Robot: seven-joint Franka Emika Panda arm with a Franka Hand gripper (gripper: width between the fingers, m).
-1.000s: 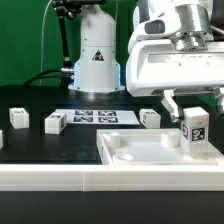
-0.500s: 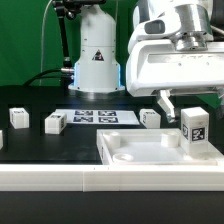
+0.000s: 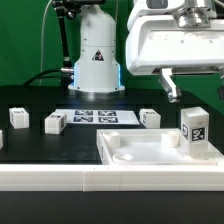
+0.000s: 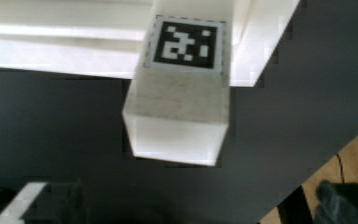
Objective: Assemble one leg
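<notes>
The leg (image 3: 194,127) is a small white post with a black-and-white marker tag. It stands upright at the right end of the large flat white panel (image 3: 140,152), in the exterior view's right. My gripper (image 3: 197,92) hangs open and empty straight above it, its fingers (image 3: 171,88) clear of the post's top. In the wrist view the leg (image 4: 179,100) is seen from above, its tag end over the white panel (image 4: 60,45). Nothing is between the jaws.
Four more white legs stand on the black table: two at the far left (image 3: 17,116), one beside them (image 3: 54,122), one behind the panel (image 3: 149,118). The marker board (image 3: 95,117) lies in the middle. The arm's base (image 3: 97,55) stands behind.
My gripper has risen straight up from around the leg, still open. The leg stays standing on the panel, unmoved.
</notes>
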